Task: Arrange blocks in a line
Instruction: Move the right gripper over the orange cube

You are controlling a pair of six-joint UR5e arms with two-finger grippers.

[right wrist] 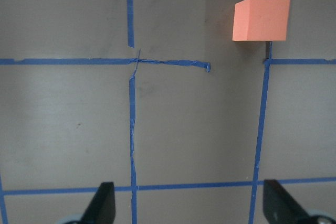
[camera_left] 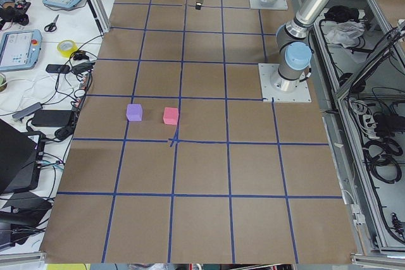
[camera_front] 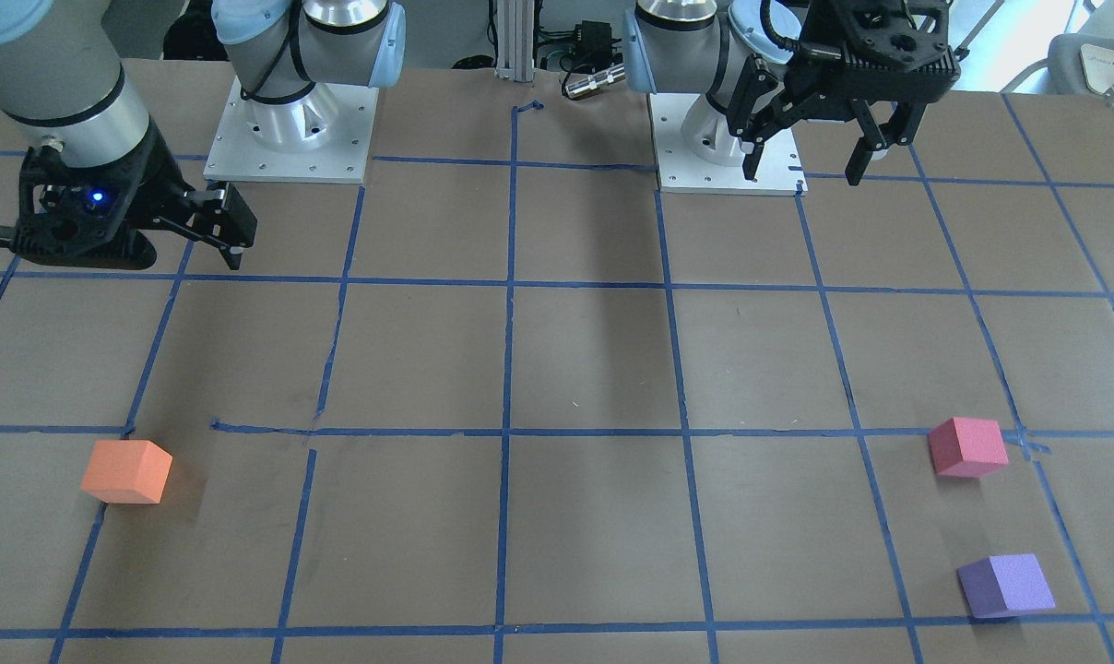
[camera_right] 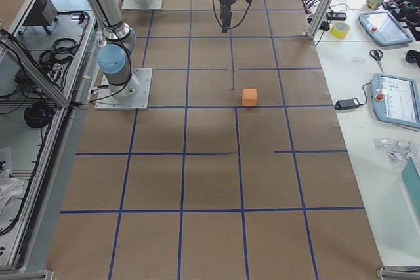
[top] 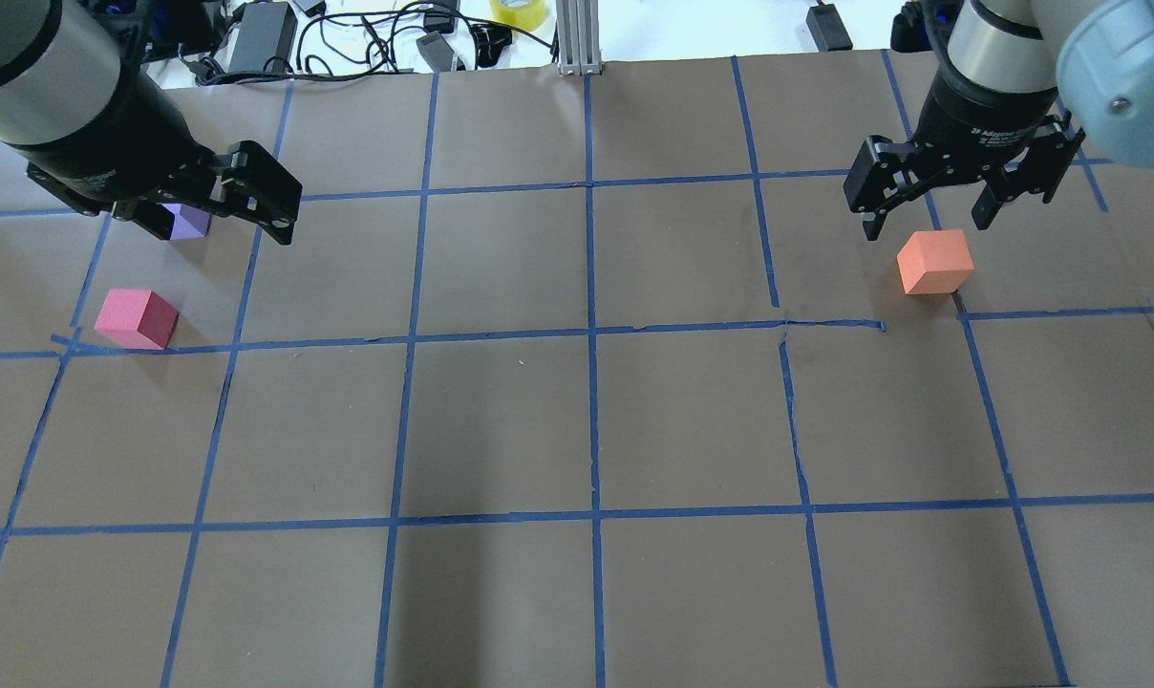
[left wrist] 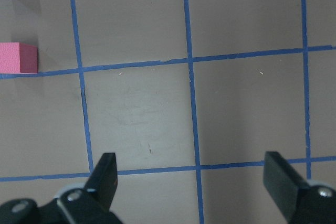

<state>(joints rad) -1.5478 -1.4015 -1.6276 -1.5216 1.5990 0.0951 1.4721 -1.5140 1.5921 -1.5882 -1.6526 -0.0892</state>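
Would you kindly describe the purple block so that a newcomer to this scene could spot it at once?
Take the brown table with its blue grid and go to the end on the robot's left. Two small cubes sit there, apart; the purple block is the one farther from the robot, its neighbour being the pinkish-red block.

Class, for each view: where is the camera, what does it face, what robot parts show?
Front: across the table, facing robot; left gripper, right gripper.
Overhead: behind robot, looking forward-down; both grippers.
Left side: left end; left arm near.
Right side: right end; right arm near.
Left wrist: down; own fingers, pink block.
Right wrist: down; own fingers, orange block, shared with overhead.
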